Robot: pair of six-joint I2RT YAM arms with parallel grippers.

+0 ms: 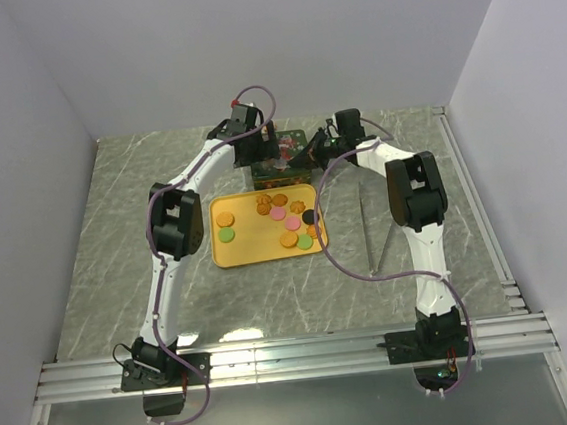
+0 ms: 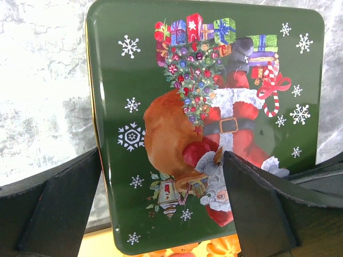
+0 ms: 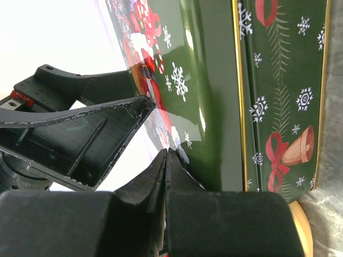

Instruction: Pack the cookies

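Observation:
Several cookies point(image 1: 282, 213), round discs in orange, green, pink and black, lie on a yellow tray point(image 1: 222, 257) in the middle of the table. Behind the tray stands a green Christmas tin point(image 1: 281, 169) with a Santa picture on its lid point(image 2: 177, 107). My left gripper point(image 1: 256, 153) hovers over the lid, open, one finger at its left edge, the other over its middle. Orange cookies point(image 2: 225, 247) peek out below the lid's near edge. My right gripper point(image 1: 316, 152) is at the tin's right side, fingers pressed together point(image 3: 166, 155), tips over the lid.
The tin's side wall with bells and red ribbons point(image 3: 278, 107) shows in the right wrist view. A thin grey rod point(image 1: 368, 229) lies on the marble table right of the tray. White walls enclose the table on three sides.

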